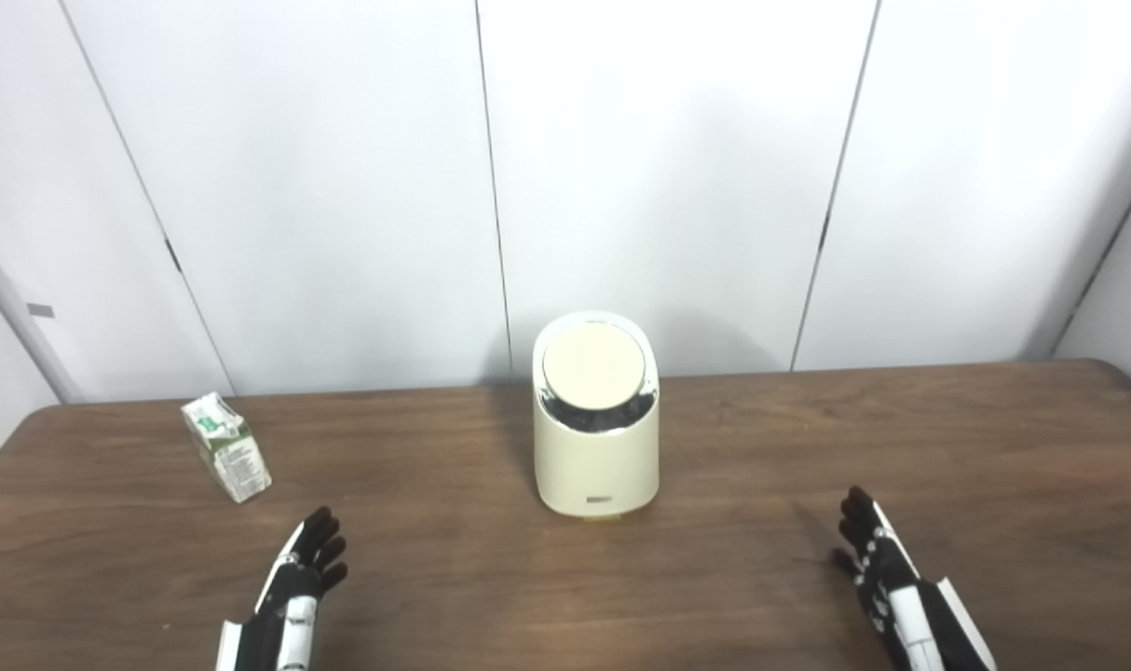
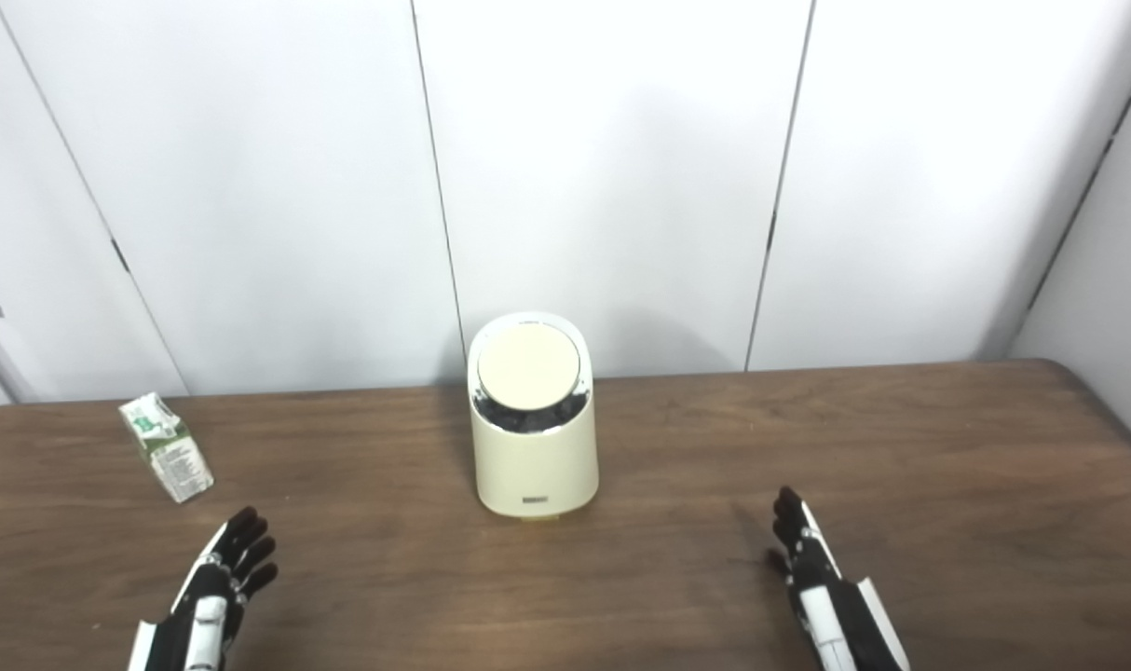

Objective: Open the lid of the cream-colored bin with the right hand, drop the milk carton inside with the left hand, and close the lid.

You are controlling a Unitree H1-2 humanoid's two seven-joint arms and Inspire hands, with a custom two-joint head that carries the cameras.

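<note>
Starting nearest the cameras: both hands hover low over the brown wood-grain surface, palms facing inward, fingers loosely spread and holding nothing. The left hand [image 1: 305,568] sits at the lower left, the right hand [image 1: 878,559] at the lower right.

Moving up and in, the cream-colored bin [image 1: 595,457] stands upright dead center, between the two hands and farther back than both. From the right hand it lies ahead and to the left, and I'd say that's the relation the lid-opening reach turns on. It's a smooth, glossy, rounded tub with a small dark label at its base. Its round lid [image 1: 593,364] is a flat disc tilted toward the cameras, down on the bin, with a dark shiny band under its front edge.

The milk carton [image 1: 226,447] is just ahead of the left hand and a bit to its left, well apart from the bin. It's a small boxy green-and-white printed carton, long axis running back-left to front-right; can't tell if it's lying or leaning.

Behind everything are plain white wall panels [image 1: 342,186] with thin dark seams.
</note>
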